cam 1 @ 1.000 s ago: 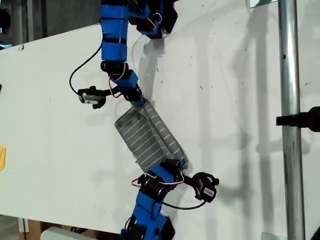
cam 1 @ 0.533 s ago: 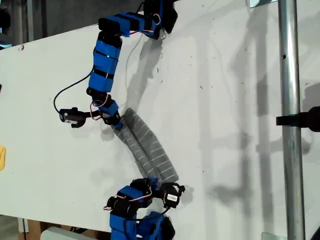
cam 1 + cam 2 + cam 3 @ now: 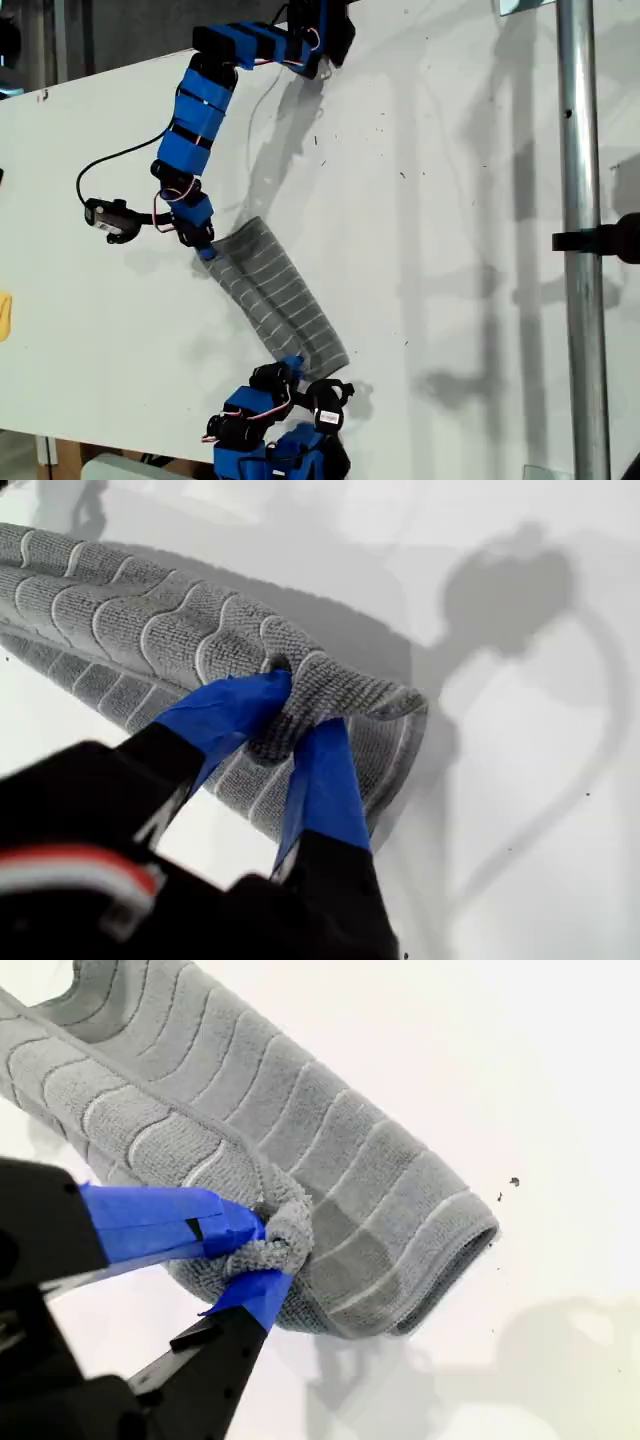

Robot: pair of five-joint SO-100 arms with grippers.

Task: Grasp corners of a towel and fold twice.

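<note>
The gray striped towel (image 3: 275, 295) is held up above the white table (image 3: 460, 250) as a narrow folded strip, running diagonally between the two blue arms. My first gripper (image 3: 206, 251) is at the strip's upper end in the exterior view. In the first wrist view my first gripper (image 3: 288, 708) is shut on a bunched corner of the towel (image 3: 150, 620). My second gripper (image 3: 293, 363) is at the lower end. The second wrist view shows my second gripper (image 3: 262, 1250) shut on a puckered corner of the towel (image 3: 340, 1130). The towel's layers lie doubled over each other.
A metal pole (image 3: 580, 200) with a black clamp (image 3: 606, 240) stands at the exterior view's right. A yellow object (image 3: 4, 315) shows at that view's left edge. Wrist cameras (image 3: 108, 216) (image 3: 330, 396) stick out beside each gripper. A dark speck (image 3: 513, 1181) marks the table.
Both grippers have moved toward the exterior view's left and lower side, pulling the towel with them. The towel narrowed into a strip and now is a little wider at its upper end.
</note>
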